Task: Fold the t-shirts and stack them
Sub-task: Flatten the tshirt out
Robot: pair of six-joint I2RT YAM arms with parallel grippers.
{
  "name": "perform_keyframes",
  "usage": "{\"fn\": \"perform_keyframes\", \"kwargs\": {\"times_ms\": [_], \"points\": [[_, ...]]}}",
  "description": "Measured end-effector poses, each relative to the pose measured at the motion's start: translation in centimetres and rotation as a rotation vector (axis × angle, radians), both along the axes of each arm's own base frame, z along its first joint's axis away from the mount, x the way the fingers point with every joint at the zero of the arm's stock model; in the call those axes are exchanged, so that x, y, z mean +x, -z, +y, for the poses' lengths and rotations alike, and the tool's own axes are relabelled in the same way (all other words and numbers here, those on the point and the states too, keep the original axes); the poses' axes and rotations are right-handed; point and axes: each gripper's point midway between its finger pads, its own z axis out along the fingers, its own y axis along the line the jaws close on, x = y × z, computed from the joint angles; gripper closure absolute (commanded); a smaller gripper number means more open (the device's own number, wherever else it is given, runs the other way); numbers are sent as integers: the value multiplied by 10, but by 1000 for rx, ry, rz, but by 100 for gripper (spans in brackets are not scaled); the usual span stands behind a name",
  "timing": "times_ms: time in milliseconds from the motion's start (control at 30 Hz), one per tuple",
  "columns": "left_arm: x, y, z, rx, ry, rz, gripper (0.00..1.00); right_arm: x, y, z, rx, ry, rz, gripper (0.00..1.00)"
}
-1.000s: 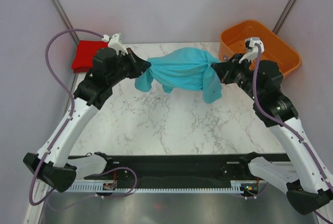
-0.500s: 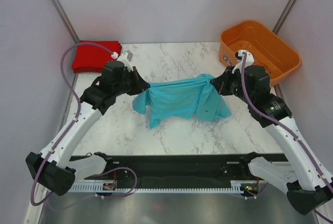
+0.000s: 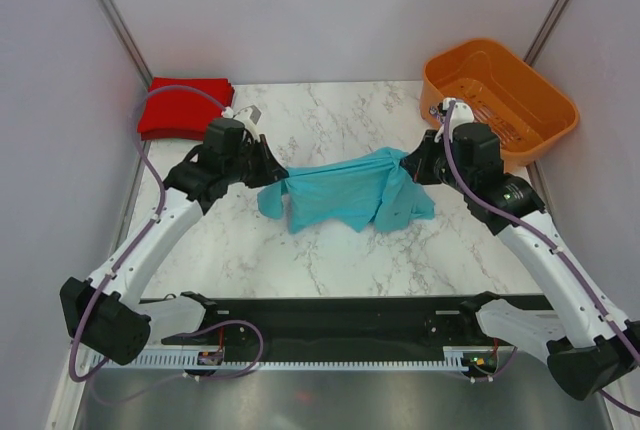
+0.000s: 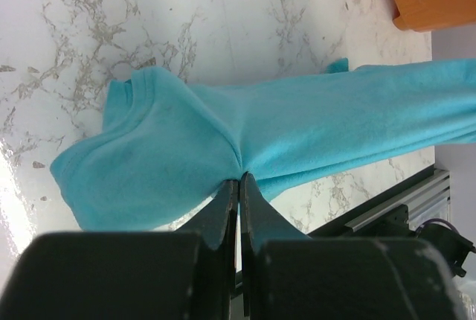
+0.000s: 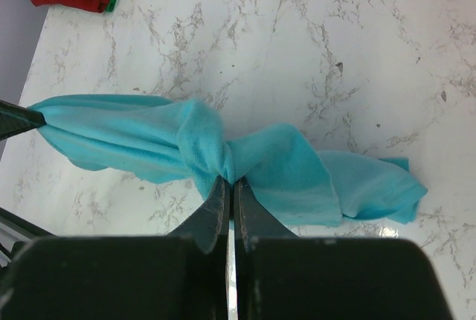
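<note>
Marble table (image 3: 330, 250) is carrying the basket (image 3: 500, 100) at its far right corner, slotted floor showing. Over the table's middle the teal shirt (image 3: 345, 193) is hanging bunched and wrinkled, stretched between the arms. Both the left gripper (image 4: 239, 180) and right gripper (image 5: 227, 182) are pinching it, fingers pressed nearly together on cloth. At the far left corner the red shirt (image 3: 185, 105) is lying folded.

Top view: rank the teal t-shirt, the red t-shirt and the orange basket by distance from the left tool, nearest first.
1. The teal t-shirt: pinched in the left tool, in the middle.
2. The red t-shirt: at the far-left corner.
3. The orange basket: at the far-right corner, beyond the right arm.
</note>
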Motion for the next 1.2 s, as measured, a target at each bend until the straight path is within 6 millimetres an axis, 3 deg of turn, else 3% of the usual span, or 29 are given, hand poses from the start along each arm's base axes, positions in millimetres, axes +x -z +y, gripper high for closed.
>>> {"fn": "perform_keyframes", "kwargs": {"times_ms": [200, 467, 633, 733, 767, 833, 967, 1067, 1200], "points": [[-5, 15, 4, 20, 1, 36, 98, -1, 12, -4, -28, 13, 19, 76], [-8, 12, 18, 52, -35, 25, 98, 7, 18, -20, -87, 91, 8, 80], [-12, 26, 22, 75, -40, 51, 98, 4, 38, -23, -83, 118, 51, 69], [-16, 36, 25, 92, -45, 77, 98, -3, 71, -23, -58, 149, 126, 70], [-18, 42, 27, 101, -48, 89, 98, -13, 102, -26, -58, 172, 209, 70], [-19, 45, 28, 105, -50, 96, 98, -21, 130, -25, -17, 198, 260, 71], [-21, 51, 29, 113, -51, 112, 98, -56, 194, -28, -3, 236, 415, 70], [-22, 53, 30, 114, -51, 116, 98, -70, 218, -27, 5, 241, 467, 68], [-22, 53, 30, 114, -51, 116, 98, -70, 226, -19, 32, 231, 465, 66]]}}
